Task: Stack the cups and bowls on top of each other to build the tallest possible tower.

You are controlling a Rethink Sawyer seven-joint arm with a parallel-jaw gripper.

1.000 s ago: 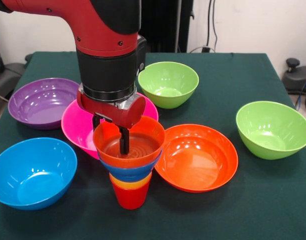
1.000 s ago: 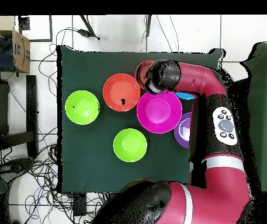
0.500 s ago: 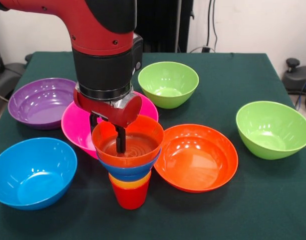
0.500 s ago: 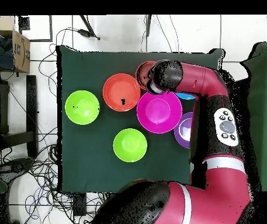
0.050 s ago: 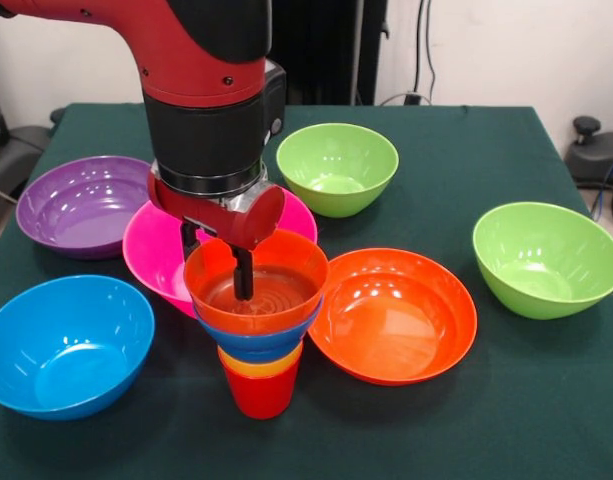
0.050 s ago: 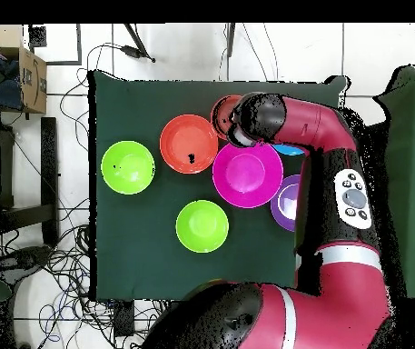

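Note:
The tower stands near the table's front edge: a red cup lowest, an orange cup in it, then a small blue bowl and a small orange-red bowl on top. My gripper hangs over the top bowl, open. One finger reaches down inside the bowl and the other sits outside its far rim. From overhead the arm covers most of the tower.
Around the tower lie a large orange-red bowl, a pink bowl, a purple bowl, a light blue bowl and two lime green bowls. A cardboard box sits off the table.
The gripper has drifted slightly left over the top bowl. The top bowl shifted a touch to the left with it; the other bowls have not moved.

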